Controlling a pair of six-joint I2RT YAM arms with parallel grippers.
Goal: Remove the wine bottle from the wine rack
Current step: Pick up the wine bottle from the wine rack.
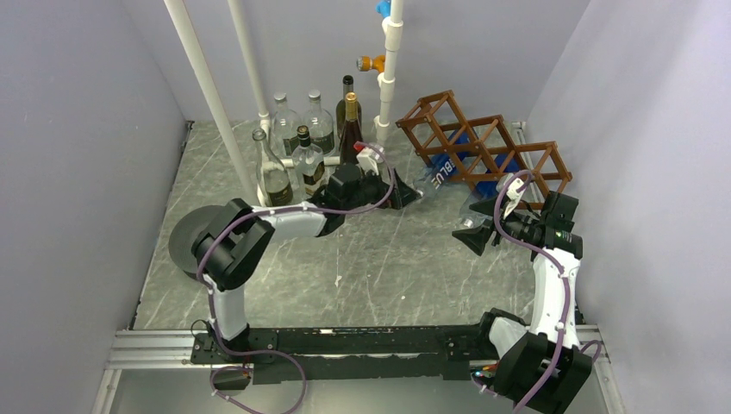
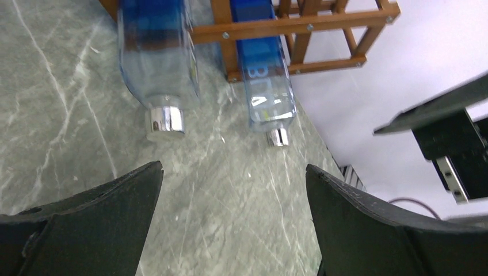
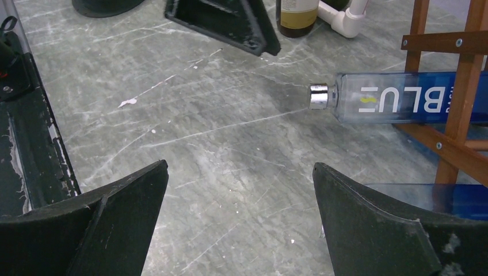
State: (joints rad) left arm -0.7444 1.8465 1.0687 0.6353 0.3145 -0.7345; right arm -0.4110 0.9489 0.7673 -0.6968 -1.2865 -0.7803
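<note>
We read "BLUE" in white on the wine bottle (image 3: 397, 103) in the wine rack (image 3: 460, 43). Labels on the standing bottles (image 1: 303, 148) are too small for us.

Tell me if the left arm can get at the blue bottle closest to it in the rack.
Probably yes. The left gripper is open and faces the blue bottle, whose capped neck sticks out clear of the wine rack. Nothing lies between them.

Soft, even, fairly bright light fills all three views, leaving only faint shadows on the grey marbled surface (image 1: 345, 259). Small glints sit on the silver cap (image 3: 318, 96) of the blue bottle (image 3: 403, 100). The top view is a little soft; the right wrist view is sharp, the left one blurred by motion
</note>
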